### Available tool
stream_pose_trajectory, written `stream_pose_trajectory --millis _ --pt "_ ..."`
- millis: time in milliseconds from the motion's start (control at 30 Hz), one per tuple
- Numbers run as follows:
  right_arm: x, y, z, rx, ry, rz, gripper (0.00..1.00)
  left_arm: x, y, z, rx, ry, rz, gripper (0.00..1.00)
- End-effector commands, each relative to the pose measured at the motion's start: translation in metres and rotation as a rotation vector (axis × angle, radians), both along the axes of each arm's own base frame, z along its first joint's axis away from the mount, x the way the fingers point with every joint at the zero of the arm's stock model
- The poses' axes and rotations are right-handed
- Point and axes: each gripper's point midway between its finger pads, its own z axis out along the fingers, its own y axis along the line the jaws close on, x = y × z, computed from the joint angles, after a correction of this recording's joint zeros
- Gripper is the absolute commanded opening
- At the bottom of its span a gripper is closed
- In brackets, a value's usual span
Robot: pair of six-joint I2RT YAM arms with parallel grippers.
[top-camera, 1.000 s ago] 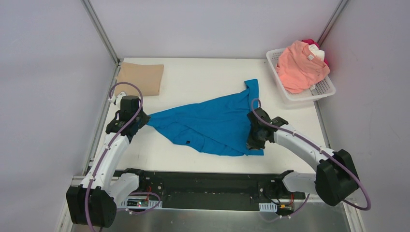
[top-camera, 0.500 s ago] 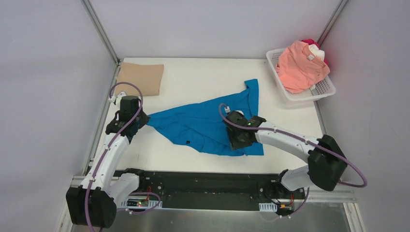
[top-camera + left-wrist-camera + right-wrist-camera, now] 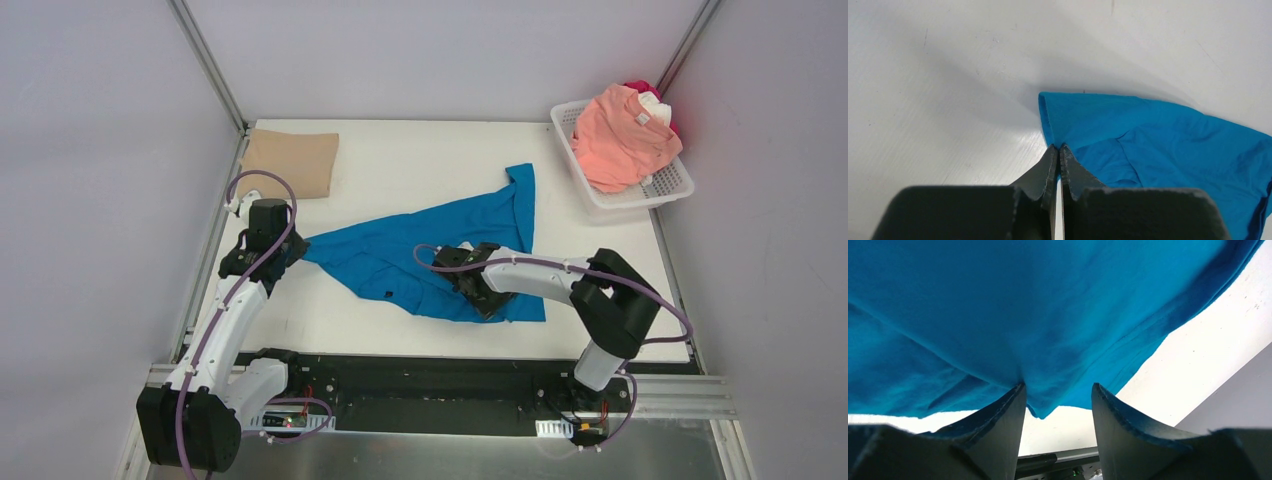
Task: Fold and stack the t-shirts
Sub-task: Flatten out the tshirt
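The bright blue t-shirt (image 3: 420, 255) lies spread and rumpled across the middle of the table. My left gripper (image 3: 291, 250) is shut on its left corner; in the left wrist view the fingertips (image 3: 1058, 148) pinch the edge of the blue cloth (image 3: 1158, 145). My right gripper (image 3: 482, 298) is open low over the shirt's near edge. In the right wrist view the blue cloth (image 3: 1023, 305) fills much of the frame and a fold of it hangs between the spread fingers (image 3: 1058, 392). A folded tan t-shirt (image 3: 292, 160) lies at the back left.
A white lattice basket (image 3: 662, 188) stands at the back right, holding a salmon-pink shirt (image 3: 618, 135) with white (image 3: 655, 104) and red (image 3: 640, 88) cloth behind it. Grey walls close in on both sides. The black rail (image 3: 430, 385) runs along the near table edge.
My right gripper has turned and opened over the blue shirt's near edge, staying in about the same place. The left arm and the shirt's left corner have not moved.
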Motion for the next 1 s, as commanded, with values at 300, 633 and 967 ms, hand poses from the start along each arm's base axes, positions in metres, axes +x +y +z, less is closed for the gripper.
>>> stream_pose_trajectory --millis 300,633,967 --pt "-0.012 0.012 0.000 -0.001 0.068 0.119 0.54 0.001 0.011 0.003 0.053 -0.018 0.026 0.00" --pt "0.027 0.015 0.012 -0.019 -0.170 0.082 0.53 0.001 0.011 0.003 0.054 -0.015 0.026 0.00" --pt "0.032 0.000 0.028 -0.077 -0.236 0.069 0.53 0.001 0.012 0.006 0.060 -0.024 0.025 0.00"
